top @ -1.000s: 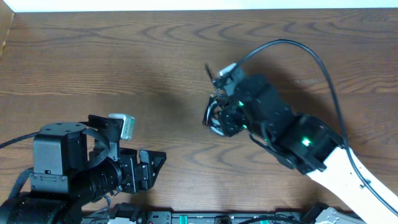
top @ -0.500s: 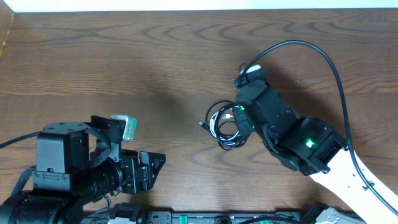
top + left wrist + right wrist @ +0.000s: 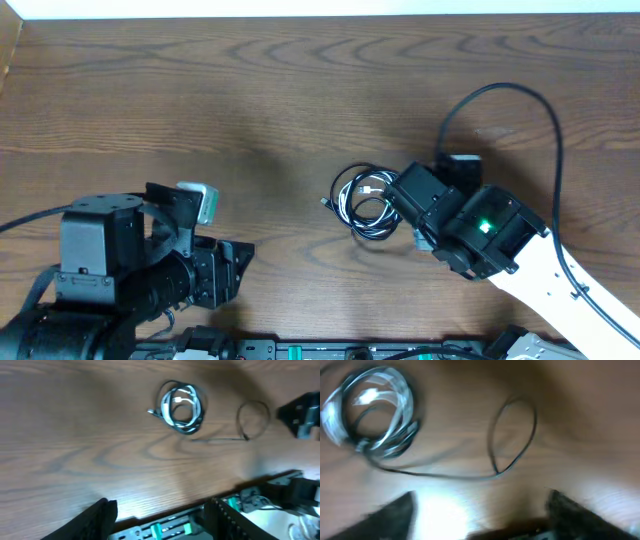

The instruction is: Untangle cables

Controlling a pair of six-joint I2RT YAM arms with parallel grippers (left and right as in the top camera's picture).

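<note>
**On the table [image 3: 200,100] — stock at this moment**

Right of centre, item one: the cables [image 3: 365,200], wound together in a small flat coil. Black cords make up the outer turns, and a thin white cord [image 3: 176,402] runs among them. A small plug [image 3: 325,203] pokes out of the coil's left edge in the overhead view. The coil lies on the wood, and neither pincer touches it.

Item two: a black strand [image 3: 445,474] leaves the coil and runs across the wood to a loose loop [image 3: 512,435]. The loop is a single turn, lying flat, apart from the coil. In the overhead view it is hidden beneath my right arm [image 3: 520,260].

Item three: my right pincer [image 3: 482,517]. Released, with its fingers spread wide at the lower edge of its wrist view. They are blurred, and nothing lies between them. It hangs over the table close by the coil, with the strand and loop ahead of it.

Item four: my left pincer [image 3: 160,520]. Also released — its two fingers [image 3: 102,515] stand well apart, empty. It sits at the left near the table's front edge, well apart from the coil, which shows near the top of its wrist view.
</note>
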